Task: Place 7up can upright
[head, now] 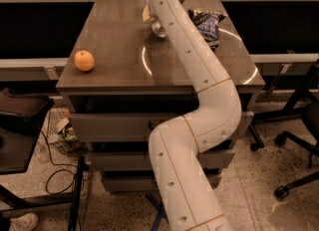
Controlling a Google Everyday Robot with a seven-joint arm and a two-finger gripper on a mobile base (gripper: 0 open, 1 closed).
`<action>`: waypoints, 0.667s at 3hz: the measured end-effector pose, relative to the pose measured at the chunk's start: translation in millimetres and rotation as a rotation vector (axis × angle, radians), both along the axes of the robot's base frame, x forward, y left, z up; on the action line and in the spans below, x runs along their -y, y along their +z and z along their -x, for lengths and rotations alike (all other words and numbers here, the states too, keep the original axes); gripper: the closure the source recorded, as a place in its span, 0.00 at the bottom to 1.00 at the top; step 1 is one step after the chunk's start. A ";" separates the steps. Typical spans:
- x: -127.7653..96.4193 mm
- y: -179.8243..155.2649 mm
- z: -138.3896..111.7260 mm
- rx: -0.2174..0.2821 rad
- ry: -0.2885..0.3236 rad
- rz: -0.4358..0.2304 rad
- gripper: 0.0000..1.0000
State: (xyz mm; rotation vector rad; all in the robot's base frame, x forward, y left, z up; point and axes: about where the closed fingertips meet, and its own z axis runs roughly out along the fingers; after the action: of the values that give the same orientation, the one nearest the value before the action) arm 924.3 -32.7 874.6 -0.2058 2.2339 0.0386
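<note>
At the far edge of the surface [107,41], near its middle: end effector [148,15], almost wholly hidden behind the white arm [199,75]. Cannot tell whether clenched or released. Hangs right above the can [158,29]; cannot tell whether touching it. Of the can, only a shiny round metal end showing, turned toward the front edge; looks to be lying on its side, not upright. Just right of the arm, toward the far right corner: crumpled dark blue chip bag [209,23], near the can but apart from it. Close to the left edge, toward the front left corner: orange [84,60], well apart from everything else.
</note>
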 end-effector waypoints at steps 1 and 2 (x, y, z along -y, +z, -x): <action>5.9 20.8 7.3 0.017 0.018 0.024 1.00; 12.1 39.6 14.3 0.030 0.031 0.044 1.00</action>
State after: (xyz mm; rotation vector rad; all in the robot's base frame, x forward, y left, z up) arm 910.0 -44.9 914.2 -0.2632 2.2029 0.0028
